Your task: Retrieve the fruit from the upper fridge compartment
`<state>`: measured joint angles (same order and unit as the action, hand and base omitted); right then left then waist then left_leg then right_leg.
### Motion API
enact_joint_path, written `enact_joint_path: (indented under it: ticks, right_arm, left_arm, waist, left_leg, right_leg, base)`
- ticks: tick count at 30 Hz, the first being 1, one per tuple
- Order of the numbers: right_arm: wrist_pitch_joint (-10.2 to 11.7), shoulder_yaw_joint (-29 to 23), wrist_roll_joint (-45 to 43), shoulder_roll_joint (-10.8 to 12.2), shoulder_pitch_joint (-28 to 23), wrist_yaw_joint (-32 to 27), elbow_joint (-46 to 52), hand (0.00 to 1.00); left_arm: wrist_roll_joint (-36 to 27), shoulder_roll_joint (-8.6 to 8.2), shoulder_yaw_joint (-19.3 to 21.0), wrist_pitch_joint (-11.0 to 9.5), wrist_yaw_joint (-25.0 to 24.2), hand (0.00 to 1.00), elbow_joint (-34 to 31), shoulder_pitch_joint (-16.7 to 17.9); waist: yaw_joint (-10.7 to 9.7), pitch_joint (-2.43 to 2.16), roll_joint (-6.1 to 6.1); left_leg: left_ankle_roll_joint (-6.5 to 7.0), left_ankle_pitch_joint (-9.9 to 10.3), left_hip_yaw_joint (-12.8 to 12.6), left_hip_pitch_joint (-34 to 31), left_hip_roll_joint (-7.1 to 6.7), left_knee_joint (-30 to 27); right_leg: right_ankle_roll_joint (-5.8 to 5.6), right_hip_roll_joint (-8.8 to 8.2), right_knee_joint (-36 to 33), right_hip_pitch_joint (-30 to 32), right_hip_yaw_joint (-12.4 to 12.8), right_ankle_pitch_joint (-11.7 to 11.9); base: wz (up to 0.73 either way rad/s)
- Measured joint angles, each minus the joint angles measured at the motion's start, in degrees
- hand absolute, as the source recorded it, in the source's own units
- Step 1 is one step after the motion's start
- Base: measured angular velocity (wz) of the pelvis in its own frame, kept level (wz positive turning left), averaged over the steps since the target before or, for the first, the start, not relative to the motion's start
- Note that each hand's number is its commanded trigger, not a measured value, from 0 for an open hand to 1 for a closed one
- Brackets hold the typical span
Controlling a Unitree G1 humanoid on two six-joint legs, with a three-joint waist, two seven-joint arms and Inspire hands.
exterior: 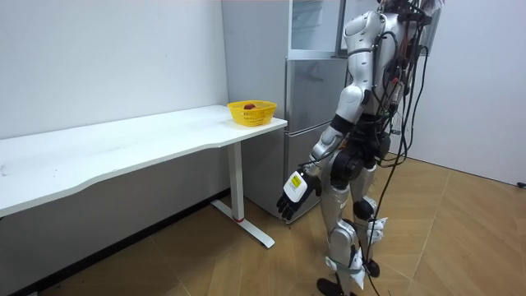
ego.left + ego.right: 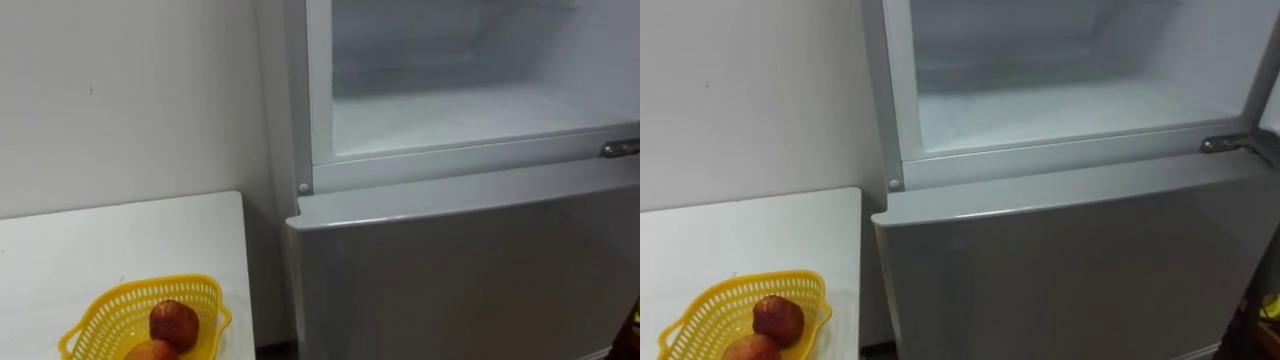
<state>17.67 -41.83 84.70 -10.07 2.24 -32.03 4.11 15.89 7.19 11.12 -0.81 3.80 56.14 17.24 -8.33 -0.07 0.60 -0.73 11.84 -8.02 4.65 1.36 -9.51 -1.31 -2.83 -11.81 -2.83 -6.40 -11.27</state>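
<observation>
Upper fridge [image 2: 470, 115], eye views: open, visible shelf bare, no item seen inside. Red fruits [image 2: 174, 323] lie in yellow basket [image 2: 150, 283] at tabletop [image 2: 120, 235] corner beside fridge. Room view: left hand [image 1: 294, 193] hangs low, fingers relaxed, empty, well below compartment. Wooden floor [image 1: 460, 238].

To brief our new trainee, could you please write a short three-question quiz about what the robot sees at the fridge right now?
1. True or false: the silver fridge's lower door is shut.
2. The yellow plastic lattice basket on the white table holds: A) two reddish round fruits; B) a bottle; C) nothing.
3. Fill in: the visible floor of the open upper fridge compartment bears ___.
Key: 1 true; 2 A; 3 nothing.
</observation>
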Motion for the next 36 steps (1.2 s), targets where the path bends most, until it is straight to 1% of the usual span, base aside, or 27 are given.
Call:
enact_joint_path:
  ticks: [3,5,9,12,13,16,19,21,22,24,26,27,30,32,33,34,35,36]
  right_arm:
    - [0.0,0.2,0.0,-0.2,0.0,1.6,2.8,0.0]
    - [0.1,1.3,0.2,-1.4,-0.1,4.0,4.6,0.0]
    - [-0.1,2.3,0.2,-1.5,-0.4,7.5,5.7,0.0]
    - [-0.8,2.6,0.1,-1.5,-1.2,11.6,5.8,0.0]
    - [-1.0,3.3,0.0,-1.6,-1.2,13.5,5.8,0.0]
    - [-1.6,5.5,-1.3,-2.5,-1.2,18.0,5.9,0.0]
    - [-2.9,7.4,-2.4,-2.9,-1.3,23.0,5.9,0.0]
    - [-4.0,9.2,-3.7,-3.4,-1.3,25.6,5.9,0.0]
    - [-4.6,10.2,-4.0,-3.5,-1.3,27.3,5.9,0.0]
    - [-5.3,11.5,-4.3,-3.5,-1.5,28.7,5.9,0.0]
    - [-6.8,12.6,-4.7,-3.6,-1.8,32.0,5.9,0.0]
    - [-6.9,12.7,-5.2,-3.6,-1.8,32.6,5.9,0.0]
    - [-7.3,13.2,-8.2,-3.8,-1.8,34.7,5.9,0.0]
    - [-7.4,14.3,-13.0,-3.8,-2.1,35.8,5.9,0.0]
    - [-7.5,14.5,-13.7,-3.8,-2.4,36.1,5.9,0.0]
    - [-8.0,14.9,-15.2,-3.8,-2.7,36.6,5.8,0.0]
    - [-8.9,15.3,-16.2,-3.8,-3.0,37.2,5.8,0.0]
    - [-9.2,15.6,-16.7,-3.9,-3.2,37.3,5.8,0.0]
  left_arm:
    - [0.0,0.01,0.1,0.0,-0.4,0.0,0.2,-0.2]
    - [0.0,0.01,-0.2,-0.1,-0.5,0.0,1.0,-0.4]
    - [0.0,0.0,-0.2,-0.1,-0.5,0.0,1.9,-0.5]
    - [0.1,0.04,-0.1,-0.1,-0.5,0.0,1.9,-0.3]
    - [0.6,0.07,-0.1,-0.1,-0.5,0.0,1.8,0.0]
    - [1.1,0.34,-0.1,-0.2,-0.5,0.0,1.9,0.2]
    - [1.1,0.71,-0.1,-0.8,-0.6,0.0,3.1,0.3]
    - [1.1,0.7,-0.2,-0.8,-0.7,0.0,3.6,0.4]
    - [1.1,0.7,-0.2,-0.7,-0.8,0.0,3.6,0.6]
    - [1.1,0.67,-0.3,-0.6,-0.8,0.0,3.6,0.6]
    - [1.1,0.67,-0.4,-0.4,-0.8,0.0,3.6,0.6]
    - [1.1,0.67,-0.4,-0.4,-0.8,0.0,3.6,0.6]
    - [1.1,0.67,-1.1,-0.3,-0.8,0.0,3.5,0.0]
    - [1.0,0.69,-2.4,0.2,-0.8,0.0,3.5,0.1]
    - [1.0,0.68,-2.6,0.3,-0.8,0.0,3.5,0.0]
    - [1.0,0.68,-3.1,0.5,-0.8,0.0,3.4,-0.1]
    - [1.0,0.68,-3.3,0.6,-0.7,0.0,3.3,-0.1]
    - [1.0,0.69,-3.4,0.6,-0.7,0.0,3.3,-0.1]
  waist:
    - [0.3,0.0,-0.02]
    - [0.4,0.0,-0.01]
    - [0.4,-0.01,0.0]
    - [0.7,0.02,0.12]
    - [0.8,-0.05,0.22]
    - [0.8,-0.04,0.5]
    - [0.8,-0.19,0.68]
    - [0.8,-0.14,0.75]
    - [1.0,-0.2,0.86]
    - [1.1,-0.21,0.87]
    - [1.3,-0.25,0.85]
    - [1.4,-0.33,0.84]
    - [2.2,-0.35,0.84]
    - [2.3,-0.34,0.87]
    - [2.3,-0.39,0.92]
    - [2.3,-0.44,0.99]
    - [2.3,-0.39,1.09]
    - [2.3,-0.4,1.16]
  left_leg:
    - [0.0,0.0,-0.1,0.0,-0.01,0.0]
    - [0.0,0.0,-0.1,0.0,-0.02,0.0]
    - [0.0,0.0,-0.1,0.0,0.02,0.0]
    - [0.0,0.0,-0.4,0.0,0.03,0.0]
    - [0.0,0.0,-0.7,-0.1,0.04,-0.1]
    - [0.0,0.0,-0.7,0.1,0.04,-0.1]
    - [-0.01,0.0,-0.7,0.7,0.09,-0.2]
    - [0.0,0.0,-0.7,1.0,0.09,-0.1]
    - [-0.01,0.0,-0.7,1.1,0.11,-0.2]
    - [0.02,0.0,-0.7,1.0,0.12,-0.2]
    - [0.1,0.1,-0.5,1.1,0.11,-0.4]
    - [0.13,0.1,-0.4,1.1,0.12,-0.4]
    - [0.17,0.1,-0.2,0.8,0.11,-0.8]
    - [0.17,0.1,0.1,1.0,0.11,-0.8]
    - [0.17,0.1,0.1,1.0,0.12,-0.8]
    - [0.16,0.1,0.2,1.0,0.13,-0.9]
    - [0.16,0.1,0.2,1.0,0.13,-0.9]
    - [0.16,0.1,0.2,1.0,0.13,-0.9]
  right_leg:
    - [-0.02,0.05,0.0,0.2,0.3,0.0]
    - [-0.03,0.05,0.0,0.2,0.3,0.0]
    - [0.0,0.13,-0.2,0.8,0.6,0.0]
    - [0.01,0.07,-0.8,1.1,0.8,0.0]
    - [0.01,0.06,-0.9,1.3,1.0,0.0]
    - [0.02,0.07,-0.9,1.1,1.0,0.0]
    - [0.06,0.09,-0.9,0.4,1.0,0.0]
    - [0.07,0.09,-0.9,0.1,1.0,0.0]
    - [0.07,0.09,-0.8,-0.1,0.9,0.0]
    - [0.07,0.09,-0.7,0.0,0.9,0.0]
    - [0.06,0.1,-0.6,0.2,0.7,0.0]
    - [0.06,0.1,-0.5,0.2,0.6,0.0]
    - [0.1,0.1,-0.7,0.4,0.6,0.1]
    - [0.13,0.09,-0.7,-0.1,0.3,0.2]
    - [0.14,0.08,-0.7,-0.2,0.2,0.2]
    - [0.14,0.08,-0.7,-0.2,0.1,0.2]
    - [0.15,0.09,-0.6,-0.2,0.1,0.2]
    - [0.15,0.08,-0.6,-0.2,0.1,0.2]
  base:
    - [-0.02]
    - [0.0]
    - [-0.04]
    - [-0.07]
    - [-0.08]
    - [-0.02]
    - [0.0]
    - [0.0]
    - [0.03]
    - [0.04]
    - [0.05]
    - [0.03]
    - [0.0]
    - [0.06]
    - [0.06]
    - [0.0]
    - [0.0]
    - [0.0]
